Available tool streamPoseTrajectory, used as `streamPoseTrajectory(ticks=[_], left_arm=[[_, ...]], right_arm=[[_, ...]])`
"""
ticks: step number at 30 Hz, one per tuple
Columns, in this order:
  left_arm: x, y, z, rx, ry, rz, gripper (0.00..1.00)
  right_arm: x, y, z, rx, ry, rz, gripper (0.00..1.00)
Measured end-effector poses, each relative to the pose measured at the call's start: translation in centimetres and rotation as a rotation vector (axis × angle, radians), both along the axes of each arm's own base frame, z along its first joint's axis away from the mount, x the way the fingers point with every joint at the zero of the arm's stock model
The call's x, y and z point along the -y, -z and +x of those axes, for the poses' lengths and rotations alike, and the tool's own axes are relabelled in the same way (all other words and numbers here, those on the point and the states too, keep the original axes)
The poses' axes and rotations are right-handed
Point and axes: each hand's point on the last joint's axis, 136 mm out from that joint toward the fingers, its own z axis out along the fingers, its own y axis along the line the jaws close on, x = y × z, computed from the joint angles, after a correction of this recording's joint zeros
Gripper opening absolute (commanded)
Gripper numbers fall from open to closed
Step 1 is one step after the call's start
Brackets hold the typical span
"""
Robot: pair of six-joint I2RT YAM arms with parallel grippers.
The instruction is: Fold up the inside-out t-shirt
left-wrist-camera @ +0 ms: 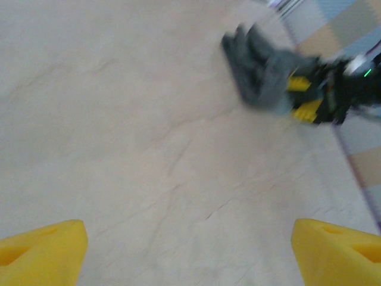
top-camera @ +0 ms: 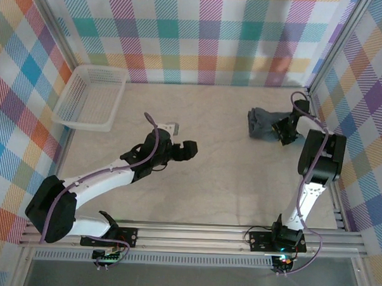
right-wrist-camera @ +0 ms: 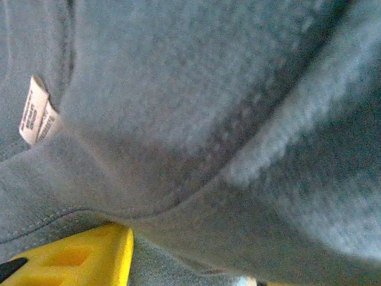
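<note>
From above, the inside-out t-shirt [top-camera: 263, 123] lies bunched at the far right of the counter [top-camera: 227, 182], the right pincer [top-camera: 284, 132] against its edge. The left pincer [top-camera: 189, 149] hangs mid-counter, and a white basket [top-camera: 91, 97] sits far left. The left wrist view shows that pincer's yellow fingers [left-wrist-camera: 41, 250] spread wide over bare counter. In the right wrist view, grey cloth with a white label [right-wrist-camera: 36, 113] drapes over one yellow finger [right-wrist-camera: 77, 259]; whether this pincer grips cannot be told.

Plaid walls [top-camera: 208, 36], beige marbled tabletop [top-camera: 227, 182], alu rails [top-camera: 193, 235].
</note>
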Motion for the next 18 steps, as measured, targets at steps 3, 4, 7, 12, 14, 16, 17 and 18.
streamPoseTrajectory(ticks=[3,4,7,12,14,16,17,18], left_arm=[[-1.2,1.7,-0.7,-0.032,-0.022,0.049,0.89],[-1.5,1.8,-0.7,-0.033,-0.029,0.062,0.89],[-2.0,1.8,-0.5,-0.014,-0.045,0.091,0.88],[-3.2,1.4,0.0,0.033,-0.083,0.149,0.93],[-4.0,0.8,0.1,0.067,-0.107,0.171,0.96],[-5.1,-0.3,0.2,0.116,-0.136,0.198,0.98],[-5.9,-1.0,0.2,0.145,-0.16,0.215,0.98],[-6.8,-2.0,0.2,0.184,-0.189,0.235,0.98]], right_arm=[[0.6,-0.1,3.4,0.031,-0.002,-0.007,0.54],[0.9,-0.2,4.7,0.037,-0.003,-0.011,0.54],[2.0,-0.7,9.5,0.085,-0.011,-0.039,0.55],[3.1,-2.6,16.6,0.21,-0.025,-0.06,0.58],[3.3,-3.7,17.6,0.236,-0.031,-0.066,0.62],[3.0,-4.3,17.0,0.22,-0.05,-0.072,0.67],[2.7,-4.6,16.3,0.21,-0.062,-0.075,0.68],[2.4,-4.8,14.9,0.186,-0.074,-0.078,0.7]])
